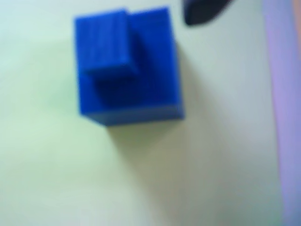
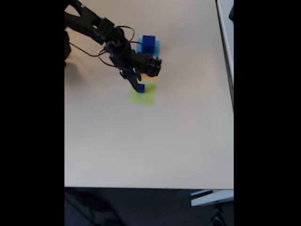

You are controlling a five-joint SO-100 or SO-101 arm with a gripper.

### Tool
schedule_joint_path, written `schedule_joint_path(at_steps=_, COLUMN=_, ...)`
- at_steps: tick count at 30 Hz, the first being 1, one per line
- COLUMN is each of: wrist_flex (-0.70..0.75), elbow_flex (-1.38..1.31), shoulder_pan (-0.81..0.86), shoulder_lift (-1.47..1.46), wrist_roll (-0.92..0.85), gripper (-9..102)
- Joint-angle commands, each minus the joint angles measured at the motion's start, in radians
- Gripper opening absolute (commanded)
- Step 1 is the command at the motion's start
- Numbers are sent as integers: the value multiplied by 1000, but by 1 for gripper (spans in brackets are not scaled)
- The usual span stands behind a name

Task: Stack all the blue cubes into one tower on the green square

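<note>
In the wrist view two blue cubes form a short tower: a small cube (image 1: 107, 43) sits on a larger one (image 1: 141, 89), off towards one corner. They rest on the pale green square (image 1: 70, 160). A dark fingertip (image 1: 202, 12) shows at the top right, apart from the stack, with nothing held. In the fixed view my gripper (image 2: 136, 83) hovers right at the stacked cubes (image 2: 140, 88) on the green square (image 2: 143, 96). Another blue cube (image 2: 149, 43) stands on a light-blue square (image 2: 156, 46) further back.
An orange square (image 2: 151, 77) lies between the green and light-blue squares, partly under the gripper. The arm (image 2: 94, 26) reaches in from the top left with loose cables. A lavender strip (image 1: 282, 94) runs down the right edge of the wrist view. The table edge (image 2: 141, 187) is well away.
</note>
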Motion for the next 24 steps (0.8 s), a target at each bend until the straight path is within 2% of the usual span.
schedule_joint_path(at_steps=1, wrist_flex=-31, elbow_flex=-5, shoulder_pan=11, shoulder_lift=17, wrist_roll=5, gripper=21)
schedule_joint_path(at_steps=24, wrist_flex=-78, elbow_flex=5, shoulder_pan=8, shoulder_lift=-12, wrist_roll=11, gripper=20)
